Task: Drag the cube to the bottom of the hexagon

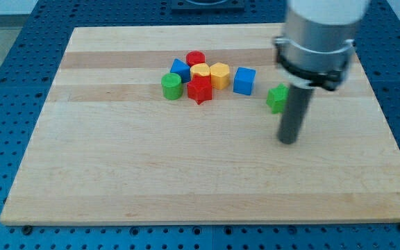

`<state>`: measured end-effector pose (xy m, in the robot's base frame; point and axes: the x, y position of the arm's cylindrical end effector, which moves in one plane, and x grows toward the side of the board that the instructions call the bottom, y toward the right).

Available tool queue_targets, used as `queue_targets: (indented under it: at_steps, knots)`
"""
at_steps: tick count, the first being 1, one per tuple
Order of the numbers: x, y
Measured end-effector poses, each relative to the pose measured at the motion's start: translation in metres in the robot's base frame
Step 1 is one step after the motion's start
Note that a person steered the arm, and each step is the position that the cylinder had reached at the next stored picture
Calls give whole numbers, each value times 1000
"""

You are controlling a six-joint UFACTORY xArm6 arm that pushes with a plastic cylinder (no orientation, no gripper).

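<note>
A blue cube (244, 80) sits on the wooden board (151, 167) right of the block cluster. A yellow hexagon (219, 74) lies just left of it, apart by a small gap. My tip (287, 141) rests on the board below and to the right of the cube, well apart from it. A green block (277, 98) stands right next to the rod's upper part, partly hidden by it.
The cluster also holds a red cylinder (196, 59), a blue block (180, 69), a yellow block (200, 70), a red star-like block (200, 89) and a green cylinder (171, 86). The board lies on a blue perforated table (5, 104).
</note>
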<state>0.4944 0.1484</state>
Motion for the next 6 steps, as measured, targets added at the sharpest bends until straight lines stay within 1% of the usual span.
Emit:
queue_targets:
  at_steps: [1, 2, 3, 5, 6]
  knots:
    - [-20, 55]
    - [-55, 57]
    - [-77, 51]
    - [-82, 26]
    - [-155, 25]
